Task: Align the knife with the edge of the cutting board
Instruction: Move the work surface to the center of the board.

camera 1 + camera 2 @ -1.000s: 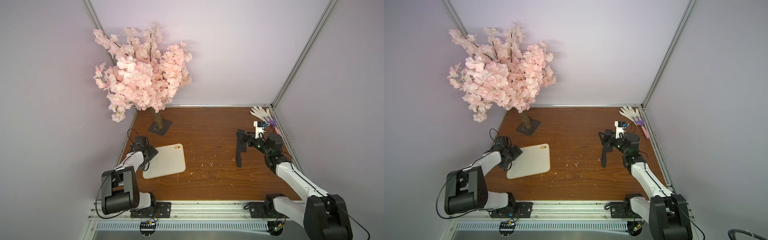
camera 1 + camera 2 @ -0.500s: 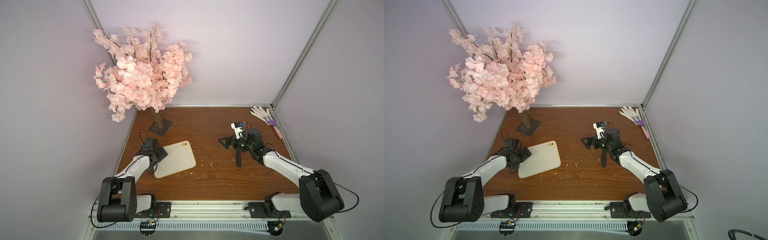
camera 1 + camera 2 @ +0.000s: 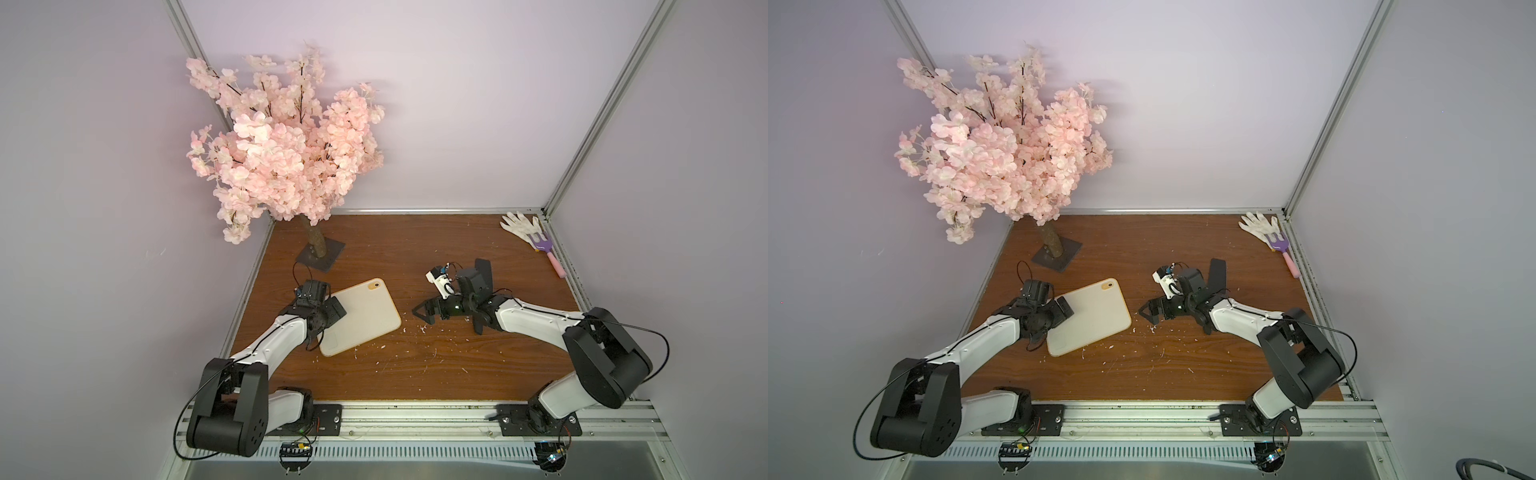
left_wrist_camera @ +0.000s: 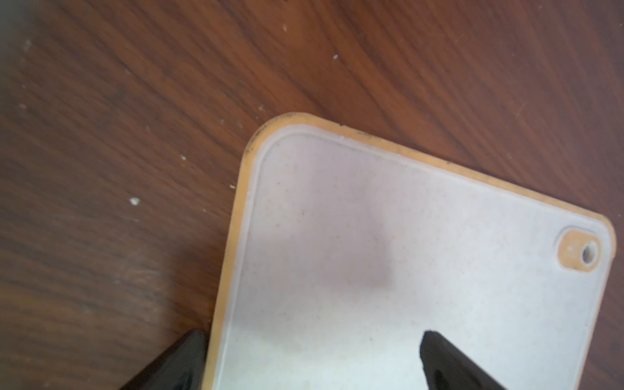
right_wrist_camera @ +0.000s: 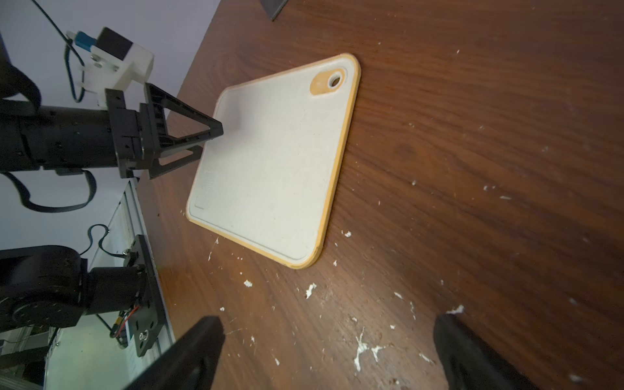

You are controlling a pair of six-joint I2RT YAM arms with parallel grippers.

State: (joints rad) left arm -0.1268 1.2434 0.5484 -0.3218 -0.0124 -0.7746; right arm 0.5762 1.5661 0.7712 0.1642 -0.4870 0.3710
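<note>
Steadying cutting board (image 3: 365, 316) looks job of left gripper (image 4: 312, 334), jaws apart astride its rim; right gripper (image 5: 327, 323) gapes wide, empty, between board and knife (image 3: 483, 272), half hidden behind that wrist; better pin board, grip slim handle, lay blade parallel, flush to edge.

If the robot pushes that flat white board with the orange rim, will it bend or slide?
Probably slide: the flat cream-white cutting board lies level on the smooth wooden table. It looks stiff, keeping straight edges, so likely no bending. Being thin and flat, it shouldn't tip or roll.
</note>
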